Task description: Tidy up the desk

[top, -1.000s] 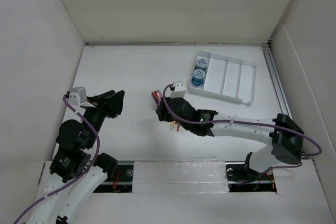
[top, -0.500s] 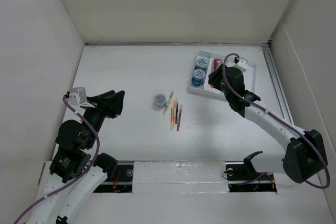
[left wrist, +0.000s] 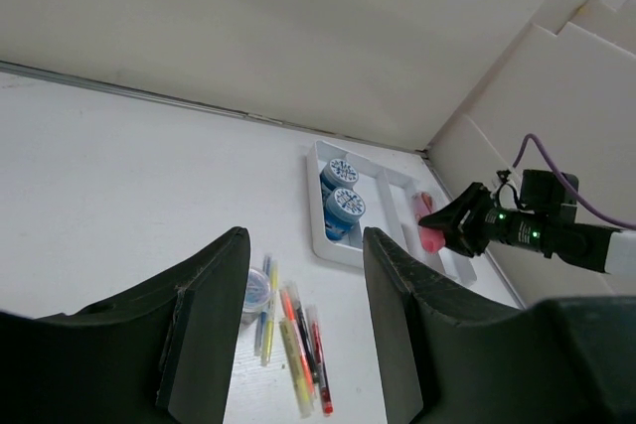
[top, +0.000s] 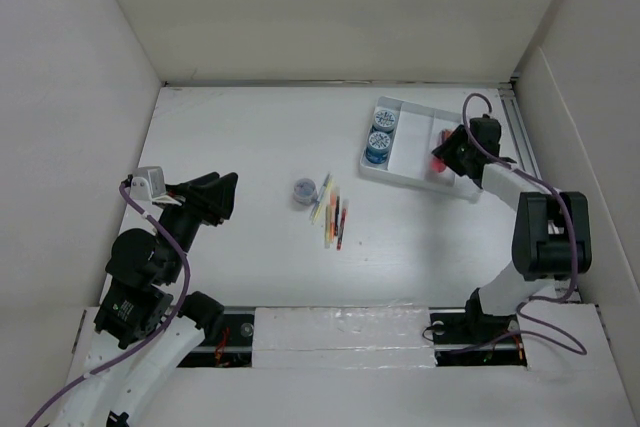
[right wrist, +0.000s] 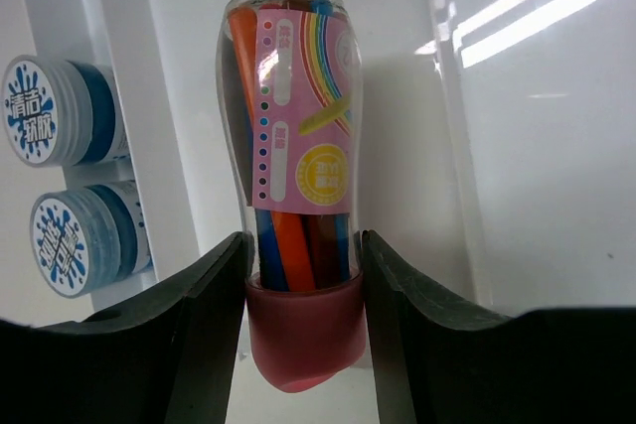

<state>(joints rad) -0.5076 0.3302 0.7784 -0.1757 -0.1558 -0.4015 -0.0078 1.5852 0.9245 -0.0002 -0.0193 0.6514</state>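
Nearest, at about 8 o'clock on the desk [top: 240, 127], the left gripper [left wrist: 303, 233] hovers with its jaws partly open and nothing between them. Towards the centre a small round jar [top: 304, 190] and a loose fan of markers [top: 333, 215] lie just beside each other on the bare top, not yet tidied. Farther off, at 1 o'clock, the white four-compartment tray [top: 410, 180] sits on the desk with two blue jars [top: 378, 145] in the compartment at its 9 o'clock end. The right gripper [right wrist: 302, 245] hangs over the tray, jaws closed on a clear tube of coloured pens [right wrist: 298, 126] near its pink cap [right wrist: 303, 345]. The step in hand looks like setting the tube into the tray. It seems to be over the third compartment from the jars, though the angle leaves that unsure. To do it well, line the tube up with the compartment, clear of the dividers, and lower it until it rests. Only then let the jaws part, so it neither tips nor rolls.
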